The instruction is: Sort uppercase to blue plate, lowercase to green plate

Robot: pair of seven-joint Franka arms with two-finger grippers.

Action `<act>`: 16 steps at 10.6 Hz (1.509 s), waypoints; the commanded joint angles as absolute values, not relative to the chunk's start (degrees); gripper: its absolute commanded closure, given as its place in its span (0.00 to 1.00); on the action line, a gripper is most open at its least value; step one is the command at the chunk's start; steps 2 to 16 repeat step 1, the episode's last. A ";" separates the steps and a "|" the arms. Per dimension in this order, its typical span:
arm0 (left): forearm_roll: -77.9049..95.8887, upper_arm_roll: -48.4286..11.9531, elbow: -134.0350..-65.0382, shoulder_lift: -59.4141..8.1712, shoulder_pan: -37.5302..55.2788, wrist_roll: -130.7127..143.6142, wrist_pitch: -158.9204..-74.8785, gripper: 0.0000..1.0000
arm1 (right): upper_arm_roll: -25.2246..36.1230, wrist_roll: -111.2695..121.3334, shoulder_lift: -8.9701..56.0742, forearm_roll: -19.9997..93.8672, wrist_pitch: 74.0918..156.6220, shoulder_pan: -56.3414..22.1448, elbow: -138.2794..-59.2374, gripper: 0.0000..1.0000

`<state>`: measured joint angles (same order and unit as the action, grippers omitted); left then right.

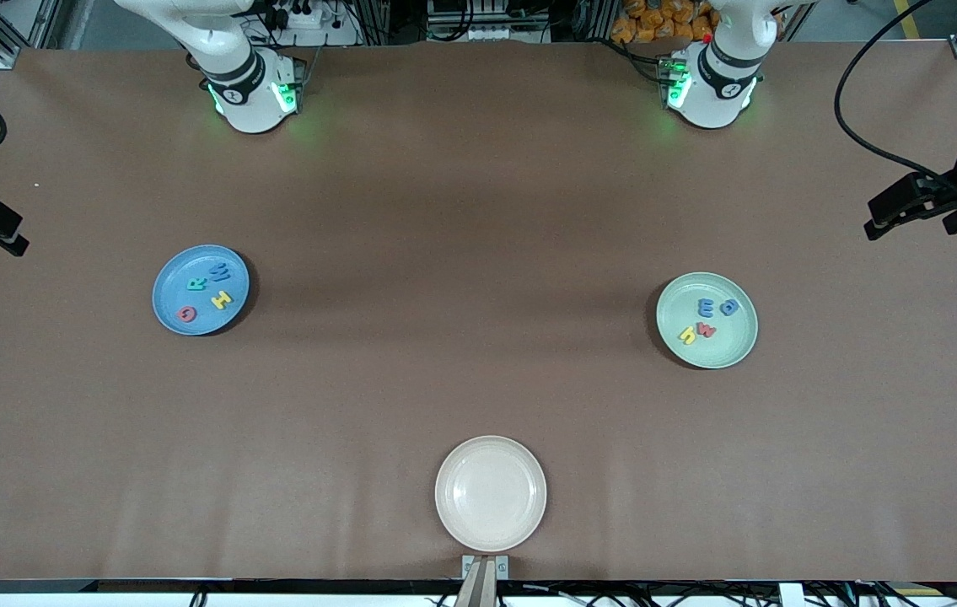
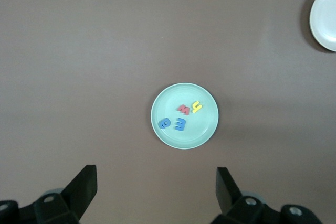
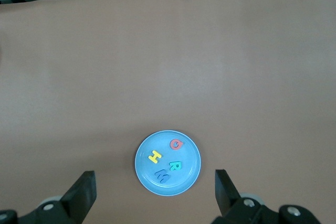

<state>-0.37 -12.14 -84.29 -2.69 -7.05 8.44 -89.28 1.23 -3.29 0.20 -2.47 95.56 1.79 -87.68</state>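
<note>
Caps [image 1: 210,291] all sit in the blue plate [image 1: 170,291] twd the right arm's end; lowercase [image 1: 707,319] in the green plate [image 1: 735,346] twd the left arm's end. Left claw [image 2: 156,195] & right claw [image 3: 155,195] both wide open, holding nothing, each high over its plate.

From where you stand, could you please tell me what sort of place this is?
Probably a robotics lab bench: two arm bases bolted along a brown-covered table, cables and metal framing at its edges, and foam letters sorted into a blue plate and a green plate.

Cream plate [image 2: 325,17] cut by left wrist view's edge; both arms' upper links cropped.
</note>
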 commanded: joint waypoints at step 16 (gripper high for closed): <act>0.18 -12.39 -82.62 -3.87 -6.07 8.09 -88.42 0.00 | 0.26 -3.16 0.79 -1.93 95.27 2.99 -86.13 0.00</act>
